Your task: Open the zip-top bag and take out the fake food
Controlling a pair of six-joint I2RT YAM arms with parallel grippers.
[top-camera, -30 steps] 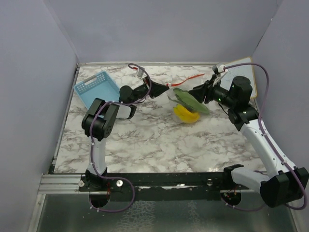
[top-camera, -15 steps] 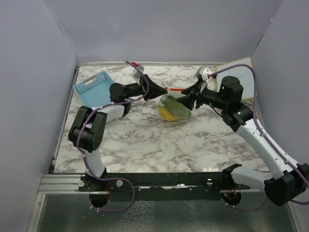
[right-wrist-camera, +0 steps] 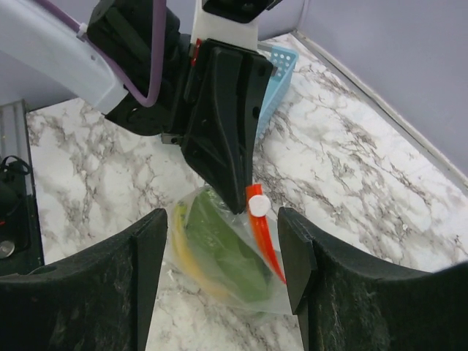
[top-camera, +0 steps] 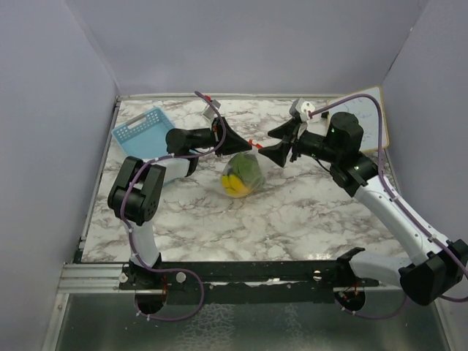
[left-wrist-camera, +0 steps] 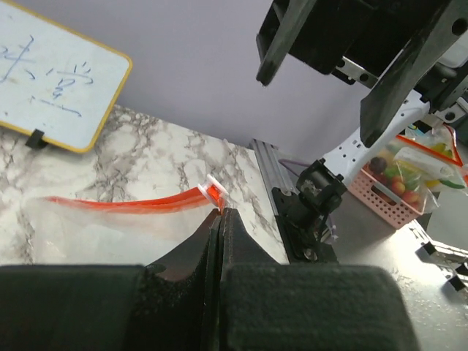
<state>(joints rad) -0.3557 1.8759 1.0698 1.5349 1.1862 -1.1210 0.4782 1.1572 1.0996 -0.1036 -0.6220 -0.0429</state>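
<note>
The left tool [left-wrist-camera: 221,213] pinches the strip end of the zip-top bag [top-camera: 243,174], which hangs with the fake food [right-wrist-camera: 219,252] at the middle of the tabletop [top-camera: 292,212], so the open right tool [top-camera: 269,146] should grip the other lip squarely.

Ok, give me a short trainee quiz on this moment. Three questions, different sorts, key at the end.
1. True or false: the right end effector is open and grips nothing.
2. Where is the food? A) inside the bag B) loose outside it C) pinched directly by an end effector.
3. Fill in: the orange zip strip is pinched by the ___ end effector.
Key: 1 true; 2 A; 3 left end effector.
</note>
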